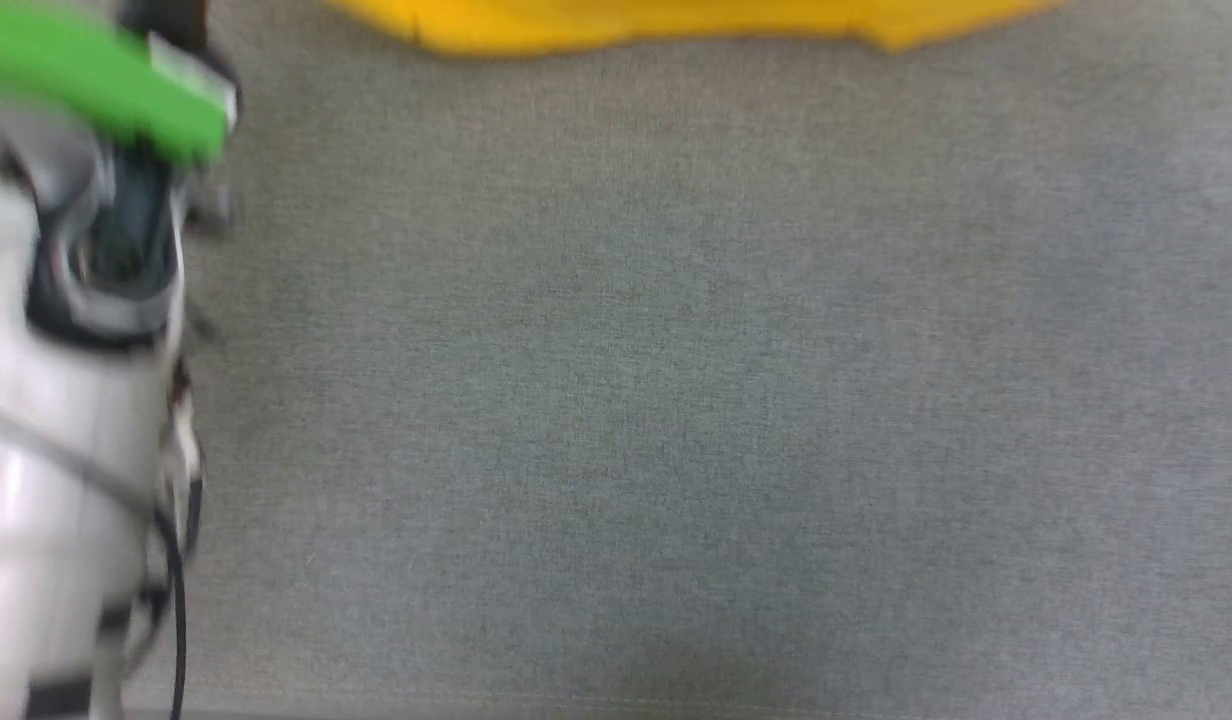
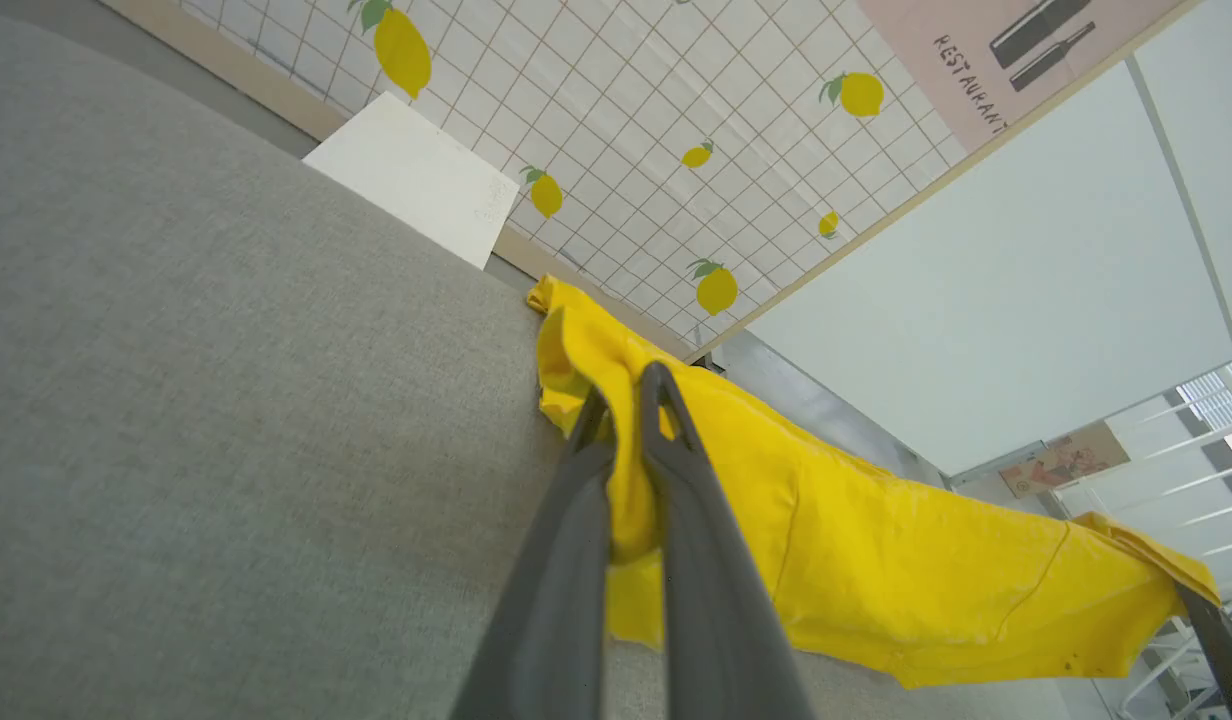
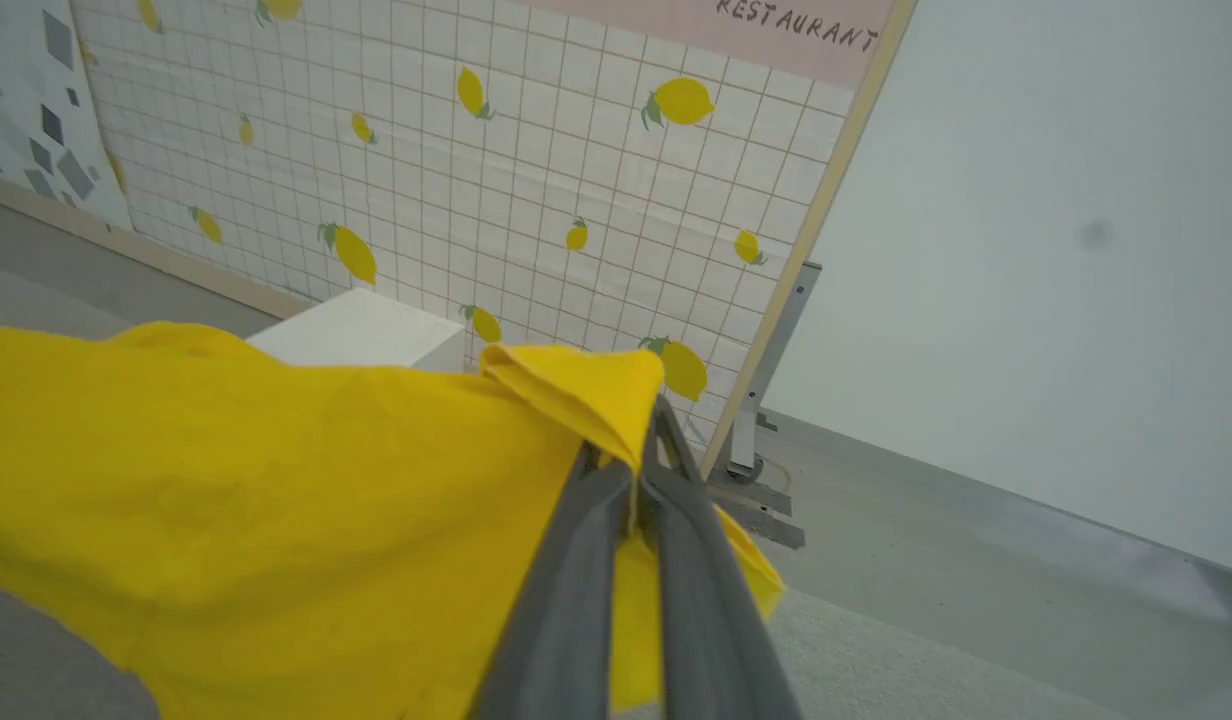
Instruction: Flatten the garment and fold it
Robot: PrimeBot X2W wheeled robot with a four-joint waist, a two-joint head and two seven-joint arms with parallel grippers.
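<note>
Grey woven table covering [image 1: 676,400] took up most of the head view, which was smeared by motion blur (fine detail unreadable).

White tiled backdrop panel with a lemon print [image 2: 616,100] stood beyond the far edge of the table. A pink poster at its top was cut by the frame, and the word "RESTAURANT" was legible.

Bright yellow cloth garment [image 2: 876,540] hung stretched in the air between the two grippers, above the far part of the table. In the head view it was a yellow strip [image 1: 676,25] at the top edge, the rest cut off. The cloth in view was plain yellow [image 3: 276,480]. Which part of the shirt each gripper held could not be made out.

Pale forearm with a green band [image 1: 66,400] sat at the left edge, blurred.

Plain white box [image 2: 416,175] stood behind the table, its lower part hidden by the table edge.

Left gripper [image 2: 626,395]: dark fingers nearly together, pinching a bunched corner of the garment.

Right gripper [image 3: 626,435]: fingers closed on the opposite folded corner, which covered the fingertips in part.
</note>
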